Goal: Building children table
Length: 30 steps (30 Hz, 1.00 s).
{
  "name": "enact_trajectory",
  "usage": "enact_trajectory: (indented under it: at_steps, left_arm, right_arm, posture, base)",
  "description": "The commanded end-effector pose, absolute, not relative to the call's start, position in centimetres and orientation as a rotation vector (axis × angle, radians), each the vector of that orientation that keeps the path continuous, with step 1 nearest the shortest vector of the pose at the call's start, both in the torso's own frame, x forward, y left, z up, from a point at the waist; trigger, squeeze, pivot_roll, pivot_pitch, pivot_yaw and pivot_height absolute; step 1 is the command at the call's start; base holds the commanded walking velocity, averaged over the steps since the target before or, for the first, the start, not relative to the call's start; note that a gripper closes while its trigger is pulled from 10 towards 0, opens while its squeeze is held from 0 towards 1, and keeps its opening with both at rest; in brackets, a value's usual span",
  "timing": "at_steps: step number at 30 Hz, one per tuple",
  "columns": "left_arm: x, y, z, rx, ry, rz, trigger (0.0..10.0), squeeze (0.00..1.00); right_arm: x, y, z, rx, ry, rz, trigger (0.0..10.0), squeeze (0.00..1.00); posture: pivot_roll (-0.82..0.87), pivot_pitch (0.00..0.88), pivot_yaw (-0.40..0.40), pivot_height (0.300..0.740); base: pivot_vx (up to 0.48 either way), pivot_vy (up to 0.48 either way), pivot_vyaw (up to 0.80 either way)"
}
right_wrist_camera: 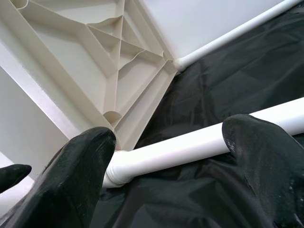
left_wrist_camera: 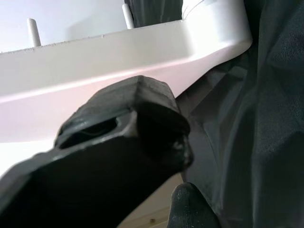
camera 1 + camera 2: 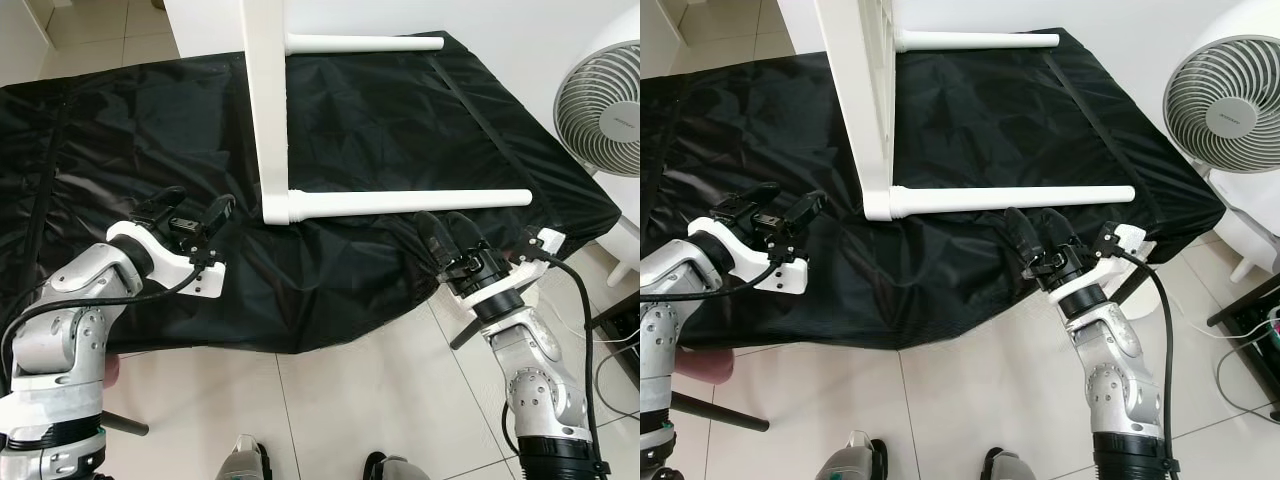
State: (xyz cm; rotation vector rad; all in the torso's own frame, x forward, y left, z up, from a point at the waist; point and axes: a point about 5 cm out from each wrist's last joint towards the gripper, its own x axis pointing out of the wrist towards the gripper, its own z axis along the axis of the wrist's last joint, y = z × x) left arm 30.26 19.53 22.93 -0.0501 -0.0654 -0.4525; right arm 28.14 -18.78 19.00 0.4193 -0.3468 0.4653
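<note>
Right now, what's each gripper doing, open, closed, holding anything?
Left gripper: open, holding nothing, beside the white tabletop.
Right gripper: open, empty, just below the near table leg, not touching it.

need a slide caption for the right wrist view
Right gripper, fingers open, faces the near white table leg where it joins the ribbed underside of the tabletop, over the black cloth.

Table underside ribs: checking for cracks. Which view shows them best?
Right wrist view: the underside ribs face the camera, close. The eye views catch the tabletop edge-on; the left wrist view gives its smooth rim.
</note>
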Motion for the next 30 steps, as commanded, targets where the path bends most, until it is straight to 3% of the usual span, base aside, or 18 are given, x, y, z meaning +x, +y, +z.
enact_trajectory:
  at_steps: [1, 30]
  left_arm:
    - [30.24, 19.94, 22.42, -0.033, -0.046, -0.428, 10.0, 0.0]
    - [30.02, 20.2, 22.32, -0.013, -0.047, -0.442, 10.0, 0.0]
  right_arm:
    - [28.04, -18.95, 18.7, 0.414, -0.336, 0.46, 10.0, 0.0]
    - [28.5, -19.25, 18.54, 0.414, -0.329, 0.472, 10.0, 0.0]
  posture:
    - [0.1, 0.136, 0.026, 0.74]
    - [0.12, 0.117, 0.002, 0.74]
  base:
    - [0.0, 0.0, 0.0]
    - [0.0, 0.0, 0.0]
